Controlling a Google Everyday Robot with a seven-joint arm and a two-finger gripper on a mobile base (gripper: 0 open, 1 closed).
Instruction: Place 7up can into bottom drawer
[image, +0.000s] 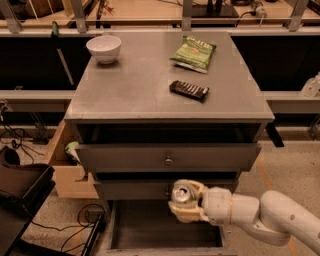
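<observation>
1. Cream-coloured gripper (183, 201) sits at the end of a white arm (265, 218) that enters from the lower right. Its fingers (192, 215) are closed around the 7up can (180, 194), one above and one below it.
2. Can is held in the gripper, clear of any surface, with its shiny pull-tab top turned towards the camera.
3. Directly beneath the gripper, the bottom drawer (150, 229) stands pulled out. Its flat grey floor shows to the gripper's left and below it. The can hangs over the drawer and is not resting on the floor.
4. Just behind the gripper is the grey front of the middle drawer (130, 190); the gripper covers most of its knob.
5. Above the gripper, the upper drawer (125, 157) shows a round knob (169, 161) at its centre and stands slightly out.
6. Well to the gripper's left, a cardboard box (67, 175) rests beside the cabinet.
7. Further above and behind, the grey cabinet top (135, 85) carries a dark wrapped bar (189, 90) almost straight above the gripper, a green snack bag (194, 52) beyond that, and a white bowl (104, 48) at the far left corner.
</observation>
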